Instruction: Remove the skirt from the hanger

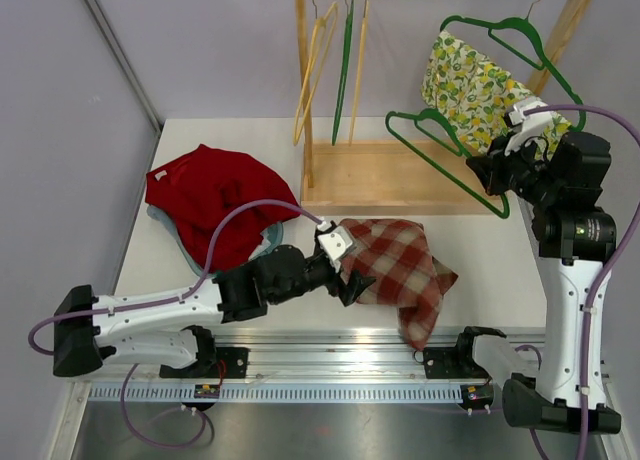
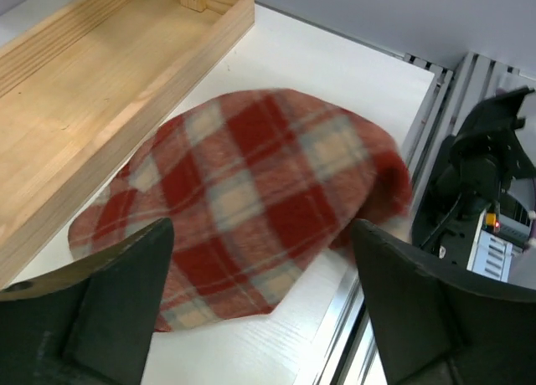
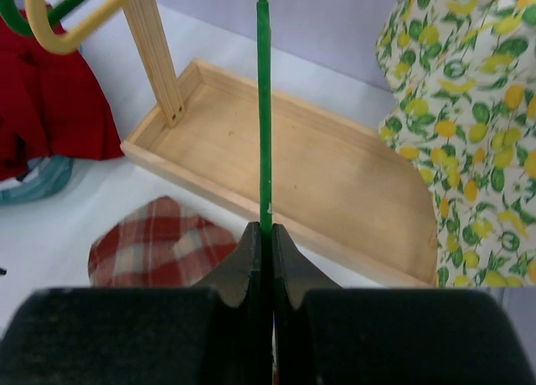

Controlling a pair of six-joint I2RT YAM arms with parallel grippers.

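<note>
The skirt (image 1: 400, 272) is a soft, woolly plaid in red, cream and pale grey-blue squares. It lies off its hanger in a loose, rounded heap on the white table (image 1: 480, 248), just in front of the near long side of the shallow pale wooden tray (image 1: 390, 176) that forms the clothes rack's base. Its front corner droops over the table's near edge, away from the tray. The left gripper (image 1: 352, 278) hovers at the skirt's left edge, in front of the tray, with its dark fingers (image 2: 126, 301) spread wide and nothing between them. The right gripper (image 3: 262, 234) is over the tray's right end, its jaws pressed together on the thin bar of a bare green plastic hanger (image 3: 265, 109). To the left of the tray lies a crumpled red garment (image 1: 215, 202)
</note>
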